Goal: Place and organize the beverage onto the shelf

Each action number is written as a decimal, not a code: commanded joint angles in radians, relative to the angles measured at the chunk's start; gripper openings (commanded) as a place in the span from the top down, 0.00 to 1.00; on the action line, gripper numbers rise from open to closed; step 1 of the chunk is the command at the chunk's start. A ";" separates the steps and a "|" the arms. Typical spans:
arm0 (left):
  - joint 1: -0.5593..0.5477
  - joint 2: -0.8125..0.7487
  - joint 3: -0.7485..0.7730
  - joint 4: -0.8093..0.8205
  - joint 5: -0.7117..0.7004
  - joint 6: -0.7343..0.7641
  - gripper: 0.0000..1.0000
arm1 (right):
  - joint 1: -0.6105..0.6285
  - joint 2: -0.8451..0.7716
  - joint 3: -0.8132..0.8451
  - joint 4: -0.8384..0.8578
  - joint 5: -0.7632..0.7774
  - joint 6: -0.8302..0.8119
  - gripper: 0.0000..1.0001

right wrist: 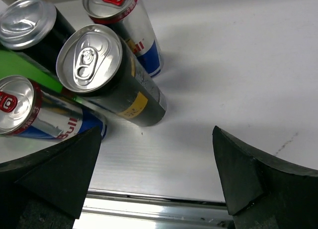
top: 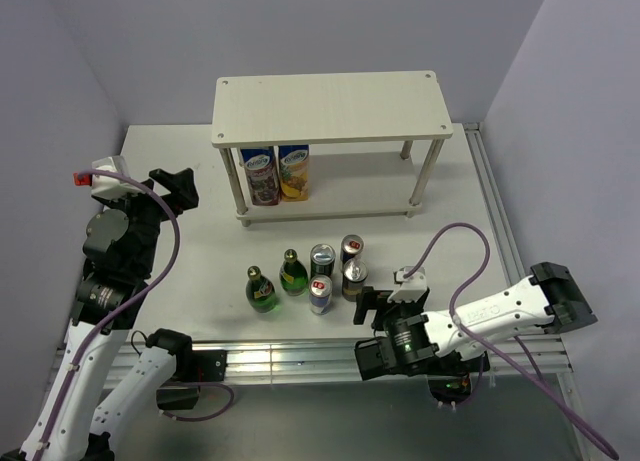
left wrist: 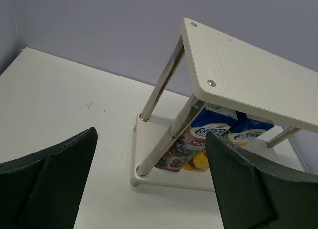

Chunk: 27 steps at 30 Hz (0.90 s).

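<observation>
while left hand (left wrist: pixel 150 137) and right hand (right wrist: pixel 156 132) gape empty, cartons (left wrist: pixel 201 132) read fontana (on the shelf (left wrist: pixel 248 75))

Both arms are built alike: rounded white shells between chunky black joint housings. The left arm (top: pixel 105 281) has a white camera block (top: pixel 108 171) with a small red tab (top: pixel 80 179) at its wrist. The right arm (top: pixel 500 306) shows faint grey lettering along its white forearm and has a white block of its own (top: pixel 410 279). A mauve cable (top: pixel 177 236) loops off the left arm, and another (top: pixel 465 226) off the right. The left gripper (top: pixel 188 186) and right gripper (top: pixel 362 306) are black throughout — their fingers (left wrist: pixel 54 179) thick, matte, blunt-tipped wedges.
</observation>
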 commanded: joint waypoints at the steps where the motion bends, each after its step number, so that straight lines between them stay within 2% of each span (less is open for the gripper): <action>1: 0.002 -0.007 0.005 0.017 -0.014 0.011 0.03 | -0.008 -0.076 -0.051 0.085 0.121 -0.003 0.00; 3: 0.002 -0.009 0.007 0.015 -0.022 0.008 0.04 | -0.055 -0.139 -0.105 0.317 0.115 -0.188 0.00; 4: 0.002 -0.009 0.007 0.014 -0.025 0.008 0.04 | -0.077 -0.163 -0.128 0.412 0.101 -0.381 0.00; 5: 0.002 -0.009 0.007 0.014 -0.026 0.008 0.04 | -0.100 -0.213 -0.152 0.591 0.089 -0.466 0.00; 8: 0.002 -0.010 0.007 0.012 -0.029 0.008 0.04 | -0.161 -0.283 -0.235 0.778 0.041 -0.640 0.00; 13: 0.002 -0.012 0.007 0.012 -0.031 0.008 0.05 | -0.219 -0.254 -0.255 0.838 0.016 -0.711 0.00; 27: 0.002 -0.016 0.007 0.009 -0.034 0.006 0.05 | -0.253 -0.114 -0.232 0.991 0.015 -0.829 0.00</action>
